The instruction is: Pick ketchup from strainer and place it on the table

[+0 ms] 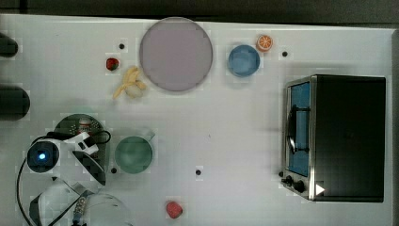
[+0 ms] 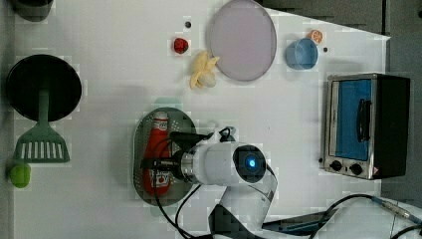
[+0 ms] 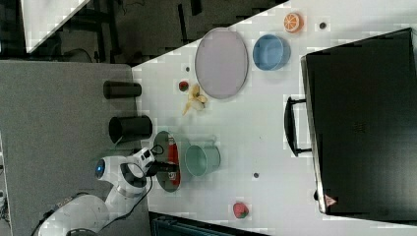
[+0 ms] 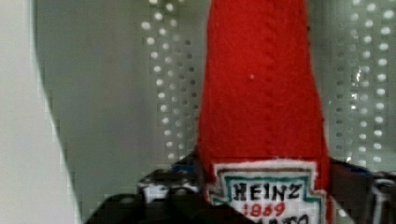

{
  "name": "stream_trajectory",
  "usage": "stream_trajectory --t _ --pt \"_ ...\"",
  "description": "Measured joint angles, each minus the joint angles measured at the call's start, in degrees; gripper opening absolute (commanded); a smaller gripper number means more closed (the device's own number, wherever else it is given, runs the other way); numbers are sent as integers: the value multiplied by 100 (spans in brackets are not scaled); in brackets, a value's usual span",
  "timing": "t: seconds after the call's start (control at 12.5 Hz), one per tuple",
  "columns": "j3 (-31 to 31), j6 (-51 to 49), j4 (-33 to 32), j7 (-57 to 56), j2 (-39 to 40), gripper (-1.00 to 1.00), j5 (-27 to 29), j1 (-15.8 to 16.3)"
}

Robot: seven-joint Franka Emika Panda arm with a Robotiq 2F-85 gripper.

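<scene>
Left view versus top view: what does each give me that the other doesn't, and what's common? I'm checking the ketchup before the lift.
Left view, not top: the ketchup lying full length in the strainer, plus a spatula and a black pan at the left view's left.
Top view, not left: the cup beside the strainer and a strawberry near the top view's bottom edge; of the ketchup, just the cap end past the arm.
Both: plate, bowl, banana, oven.
</scene>
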Motion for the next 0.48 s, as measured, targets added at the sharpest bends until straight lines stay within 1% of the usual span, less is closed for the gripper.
stream_trajectory --t 0.32,0.48 --pt "11 -17 56 121 -115 25 -64 6" --pt "131 -408 -34 124 -504 25 147 -84"
